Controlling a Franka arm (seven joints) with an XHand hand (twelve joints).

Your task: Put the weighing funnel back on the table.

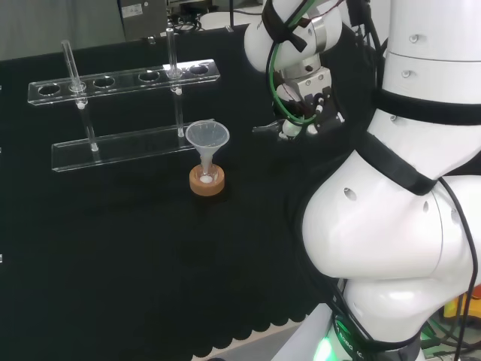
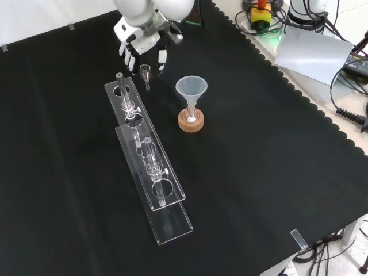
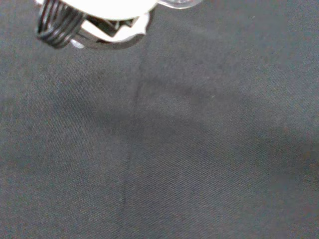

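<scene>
now the weighing funnel (image 2: 145,73) — small, clear — is held in the hand (image 2: 142,41).

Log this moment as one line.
hand: holds weighing funnel | where: above cloth by rack end | funnel: upright in flask | release: not yet
</scene>
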